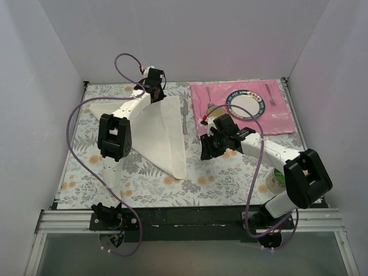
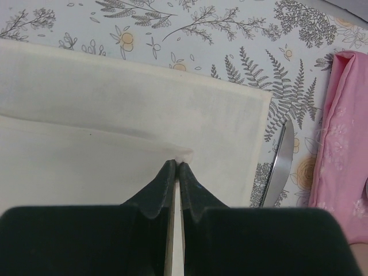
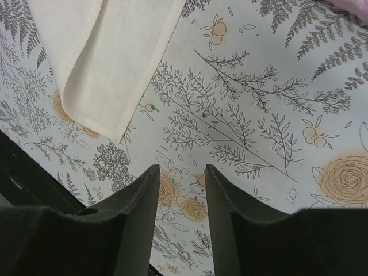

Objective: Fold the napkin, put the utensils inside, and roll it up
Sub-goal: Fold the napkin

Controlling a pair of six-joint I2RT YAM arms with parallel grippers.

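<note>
Napkin [image 1: 161, 135], on the tabletop [image 1: 230, 172], is pinched at a fold by the left hand [image 2: 177, 165]; the right hand [image 3: 181, 184] is held spread. Folding is judged unfinished; the edge must next be laid flat.

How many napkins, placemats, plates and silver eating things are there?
Napkins: 1, the napkin
Placemats: 1, the pink placemat
Plates: 1, the plate
Silver eating things: 3, the knife and two other utensils beside the plate
Total: 6
</note>
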